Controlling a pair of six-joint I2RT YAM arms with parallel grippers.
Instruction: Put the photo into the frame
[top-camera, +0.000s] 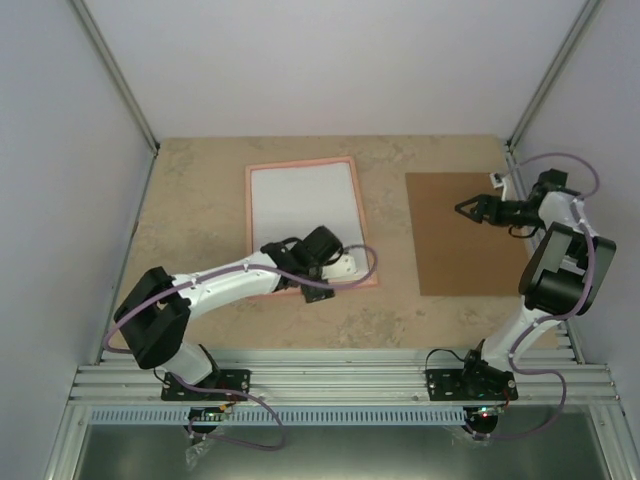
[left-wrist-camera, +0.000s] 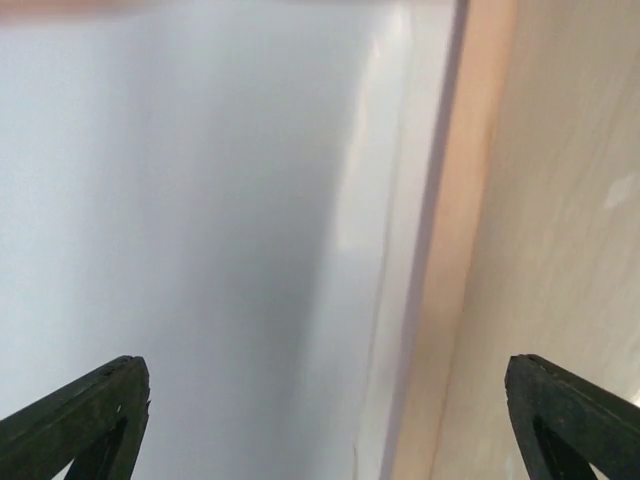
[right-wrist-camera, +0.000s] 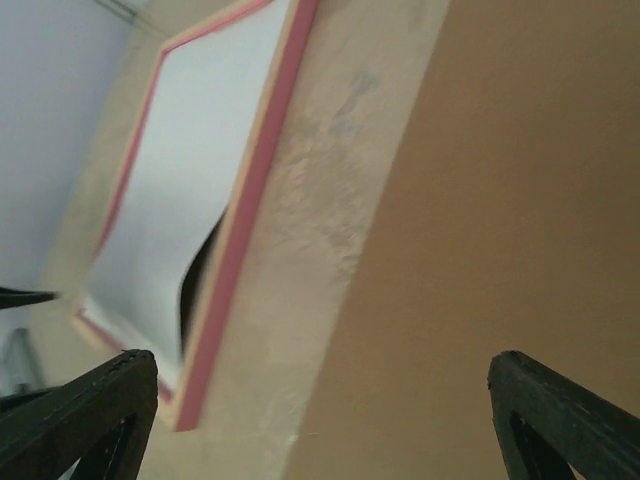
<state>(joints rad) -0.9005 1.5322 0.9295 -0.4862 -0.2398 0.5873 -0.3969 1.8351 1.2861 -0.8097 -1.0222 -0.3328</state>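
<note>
The pink frame (top-camera: 300, 163) lies flat at the table's middle. The photo (top-camera: 300, 205) rests inside it, plain white back up. My left gripper (top-camera: 318, 272) hovers open low over the frame's near right part. In the left wrist view, one finger (left-wrist-camera: 95, 415) is above the photo (left-wrist-camera: 200, 200) and the other is past the frame's edge (left-wrist-camera: 460, 250). My right gripper (top-camera: 468, 208) is open and empty above the brown cardboard. In the right wrist view the photo (right-wrist-camera: 190, 150) bulges up along one side of the frame (right-wrist-camera: 255, 170), leaving a dark gap.
A plain brown cardboard sheet (top-camera: 470, 245) lies flat to the right of the frame, with a strip of bare table (top-camera: 395, 240) between them. White walls close in the left, far and right sides. An aluminium rail (top-camera: 340, 375) carries the arm bases.
</note>
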